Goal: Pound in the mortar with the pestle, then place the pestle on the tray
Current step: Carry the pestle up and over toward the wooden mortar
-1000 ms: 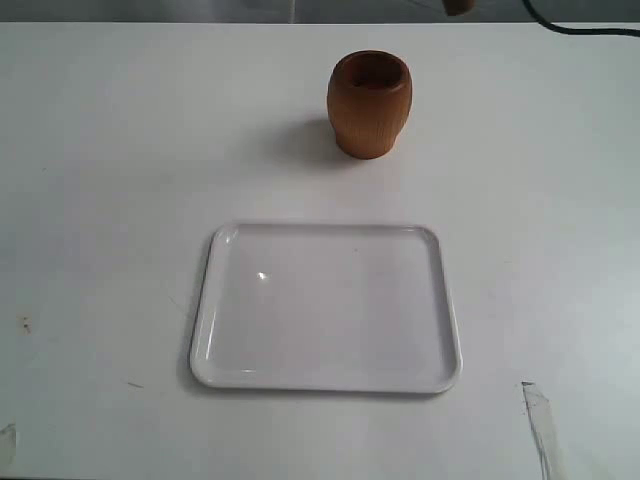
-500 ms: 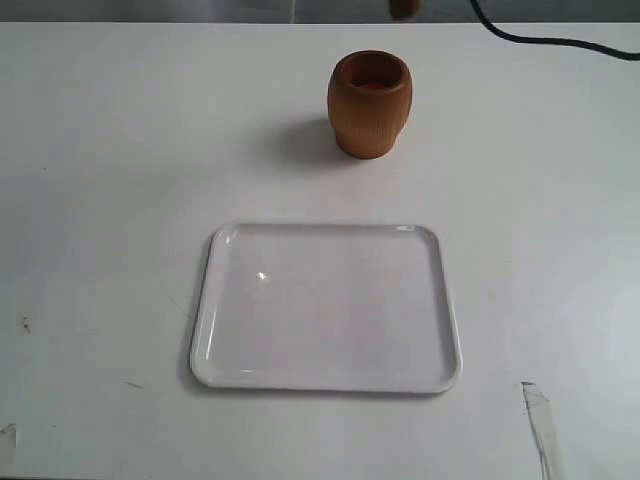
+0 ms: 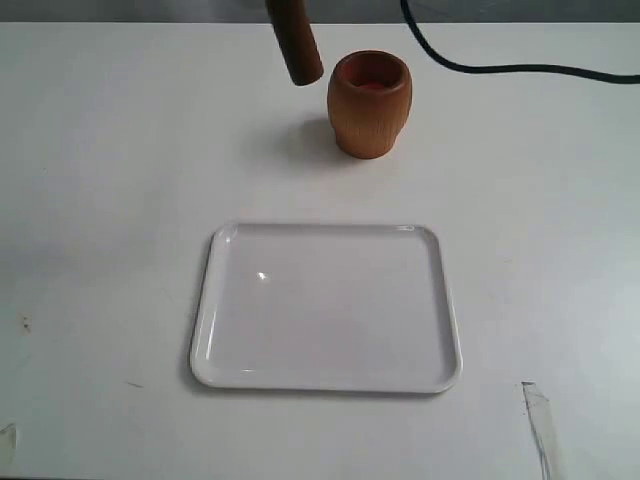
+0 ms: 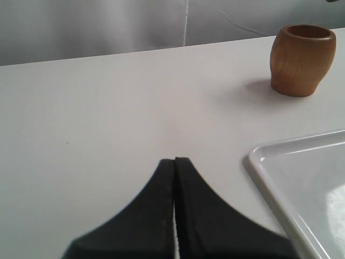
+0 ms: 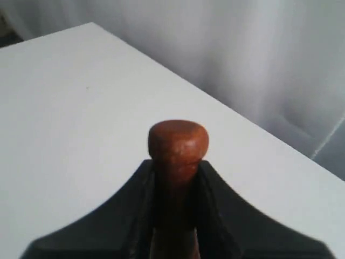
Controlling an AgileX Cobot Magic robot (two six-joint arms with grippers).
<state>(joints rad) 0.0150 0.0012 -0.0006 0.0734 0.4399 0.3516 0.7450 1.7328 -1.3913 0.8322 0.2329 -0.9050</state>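
Bare table [image 3: 100, 200] lies open either side of the tray [image 3: 330, 310] and between tray and mortar [image 3: 369, 110]. The pestle [image 3: 296, 48] hangs just beside the mortar; a black cable [image 3: 520, 68] crosses the far-right corner.

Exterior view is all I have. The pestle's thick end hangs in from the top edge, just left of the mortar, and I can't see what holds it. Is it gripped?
Observer: Yes. The right wrist view shows the right gripper with its jaws shut on the pestle, just below the small knob.
Operator: And the left arm? It's nowhere in my picture.
Observer: The left wrist view shows the left gripper with its jaws pressed together on nothing, above the table near a corner of the tray.
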